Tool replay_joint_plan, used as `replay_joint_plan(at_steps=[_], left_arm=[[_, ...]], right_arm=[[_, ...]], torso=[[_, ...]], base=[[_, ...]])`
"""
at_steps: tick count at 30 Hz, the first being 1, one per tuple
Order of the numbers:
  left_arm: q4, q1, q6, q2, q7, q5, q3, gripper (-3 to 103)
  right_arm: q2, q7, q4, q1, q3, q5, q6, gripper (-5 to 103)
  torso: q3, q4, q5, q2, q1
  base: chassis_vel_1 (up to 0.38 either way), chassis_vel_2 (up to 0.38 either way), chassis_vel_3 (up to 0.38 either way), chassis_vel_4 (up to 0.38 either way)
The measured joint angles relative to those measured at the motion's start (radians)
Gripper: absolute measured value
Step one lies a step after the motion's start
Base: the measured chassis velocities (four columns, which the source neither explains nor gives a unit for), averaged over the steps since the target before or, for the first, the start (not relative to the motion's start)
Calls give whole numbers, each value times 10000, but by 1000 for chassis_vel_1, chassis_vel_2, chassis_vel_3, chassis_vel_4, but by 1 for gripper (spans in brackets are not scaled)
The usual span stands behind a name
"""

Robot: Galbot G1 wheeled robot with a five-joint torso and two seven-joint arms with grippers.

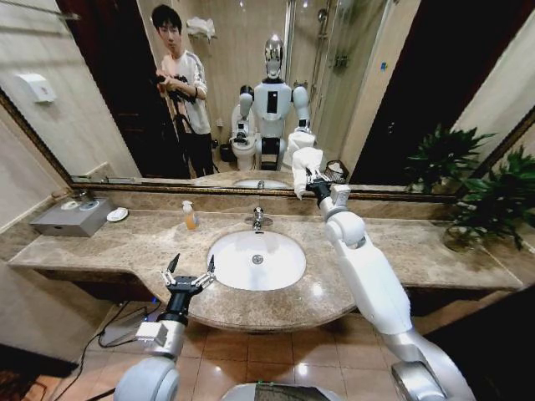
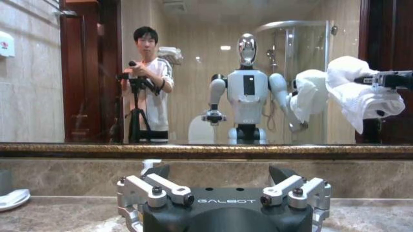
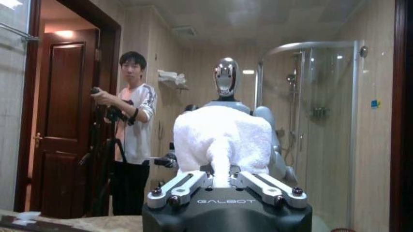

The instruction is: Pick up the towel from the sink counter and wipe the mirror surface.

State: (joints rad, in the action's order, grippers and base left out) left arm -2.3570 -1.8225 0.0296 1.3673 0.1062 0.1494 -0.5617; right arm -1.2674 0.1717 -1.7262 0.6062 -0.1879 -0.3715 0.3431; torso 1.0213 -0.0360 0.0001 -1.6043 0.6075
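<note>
You are looking at a warm, evenly lit bathroom; the light comes from ceiling lamps, which show as bright spots reflected in the mirror (image 1: 251, 92) near the top of the head view. The polished counter (image 1: 351, 292) carries soft glare along its curved front edge. The head view bends straight lines at its edges. In the right wrist view the towel (image 3: 223, 140) is nearly blown out to white. The left wrist view is slightly soft throughout.
</note>
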Motion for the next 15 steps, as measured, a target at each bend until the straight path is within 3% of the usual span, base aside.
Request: replay_joint_plan(at_steps=[15], left_arm=[[0, 0, 0, -2, 1, 1, -1, 100]], right_arm=[[-110, 180, 131, -55, 22, 74, -373, 9]], torso=[[0, -2, -7, 0, 0]], base=[[129, 134, -124, -128]])
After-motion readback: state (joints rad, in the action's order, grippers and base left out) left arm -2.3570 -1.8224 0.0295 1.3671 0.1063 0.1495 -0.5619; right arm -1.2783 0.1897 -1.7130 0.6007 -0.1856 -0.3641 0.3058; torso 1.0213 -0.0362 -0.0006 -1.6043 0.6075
